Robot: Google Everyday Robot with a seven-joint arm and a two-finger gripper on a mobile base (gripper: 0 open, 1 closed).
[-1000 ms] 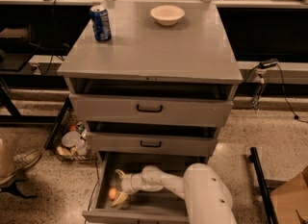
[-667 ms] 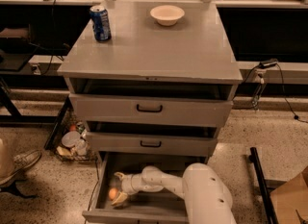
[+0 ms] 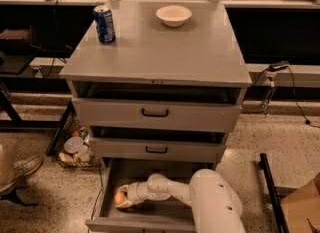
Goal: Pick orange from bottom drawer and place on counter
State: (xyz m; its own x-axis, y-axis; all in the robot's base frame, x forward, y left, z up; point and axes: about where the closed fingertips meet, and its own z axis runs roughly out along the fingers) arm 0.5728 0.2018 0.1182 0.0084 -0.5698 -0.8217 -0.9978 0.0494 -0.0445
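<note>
The orange (image 3: 118, 197) lies at the left end of the open bottom drawer (image 3: 150, 219), the lowest tray of the grey cabinet. My gripper (image 3: 122, 197) is reached down into that drawer and sits right at the orange, with the white arm (image 3: 165, 189) running to the right behind it. The counter (image 3: 165, 47) is the flat grey cabinet top, well above the gripper.
A blue soda can (image 3: 104, 23) stands at the counter's back left and a white bowl (image 3: 173, 15) at the back middle. The two upper drawers with black handles (image 3: 155, 112) are slightly open. A wire basket of clutter (image 3: 75, 149) and a shoe (image 3: 20, 169) are on the floor to the left.
</note>
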